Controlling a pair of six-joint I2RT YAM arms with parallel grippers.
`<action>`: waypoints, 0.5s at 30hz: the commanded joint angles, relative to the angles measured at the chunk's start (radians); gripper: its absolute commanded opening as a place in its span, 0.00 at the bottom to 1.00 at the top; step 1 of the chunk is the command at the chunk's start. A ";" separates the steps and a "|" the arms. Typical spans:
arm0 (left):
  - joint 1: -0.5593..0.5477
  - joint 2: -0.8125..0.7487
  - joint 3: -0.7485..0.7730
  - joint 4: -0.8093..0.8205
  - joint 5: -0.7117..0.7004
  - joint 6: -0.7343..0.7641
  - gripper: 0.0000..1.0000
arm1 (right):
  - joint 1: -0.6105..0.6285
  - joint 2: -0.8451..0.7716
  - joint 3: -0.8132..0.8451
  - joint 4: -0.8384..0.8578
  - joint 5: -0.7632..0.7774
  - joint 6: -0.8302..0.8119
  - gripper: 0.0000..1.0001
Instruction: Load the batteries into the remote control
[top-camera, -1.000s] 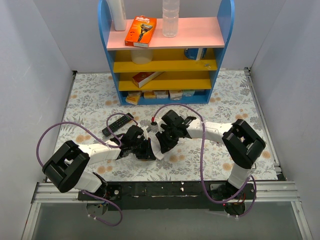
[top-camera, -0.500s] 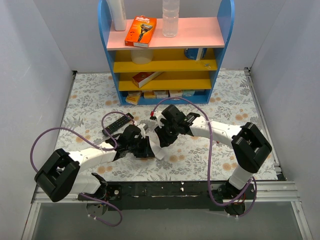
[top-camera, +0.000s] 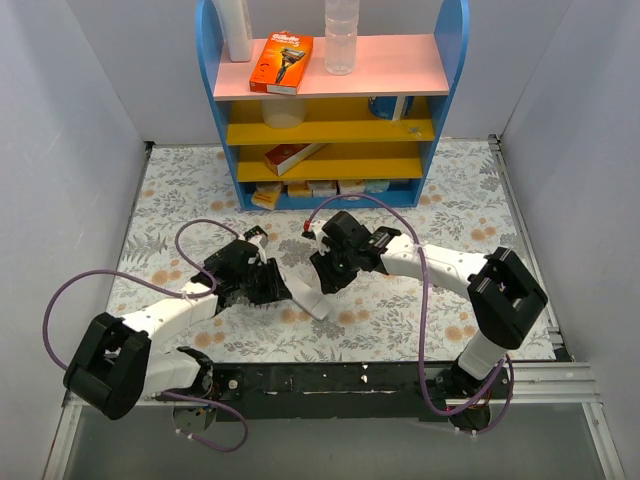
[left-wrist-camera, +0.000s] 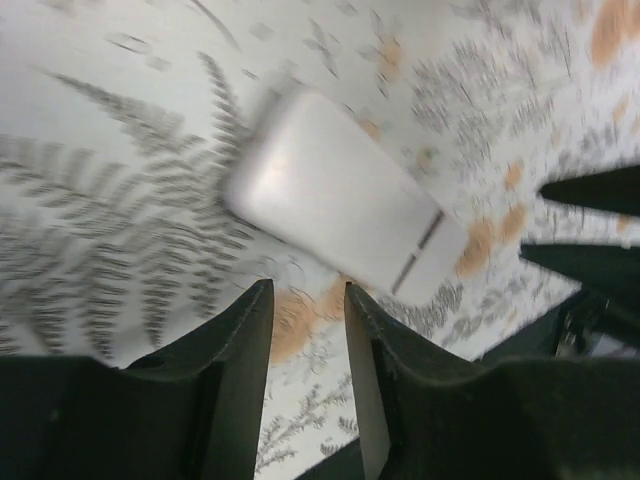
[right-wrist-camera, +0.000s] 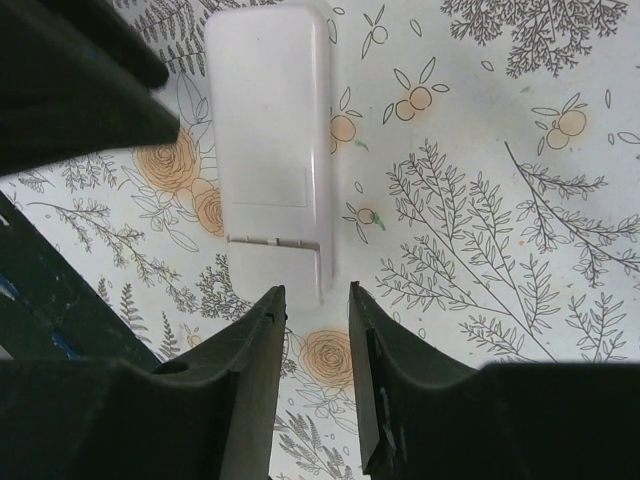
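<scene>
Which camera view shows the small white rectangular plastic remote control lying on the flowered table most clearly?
The right wrist view: the small white rectangular remote control is sharp there, plain back side up, with a seam line across it visible. The left wrist view shows it blurred. The top external view shows it only as a small white shape.

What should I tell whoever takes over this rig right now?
Left tool: open, empty, pointed at the remote.
Right tool: open, empty, pointed at the remote's other end.
The small white rectangular remote control lies back up on the flowered table cover between the two tools, held by neither.
Batteries: none in view.
Done: the back cover looks to be in place; whether cells are inside cannot be told.
Left: check that the batteries are loaded; if not, find them, open the cover and load them.
</scene>
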 joint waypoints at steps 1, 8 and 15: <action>0.135 -0.013 0.059 -0.033 -0.019 0.015 0.41 | 0.012 0.010 0.002 -0.006 0.050 0.106 0.39; 0.216 0.126 0.168 -0.012 -0.013 0.079 0.52 | 0.028 0.048 -0.010 0.031 0.035 0.160 0.39; 0.228 0.243 0.251 0.011 0.036 0.141 0.55 | 0.032 0.079 -0.027 0.055 0.029 0.177 0.34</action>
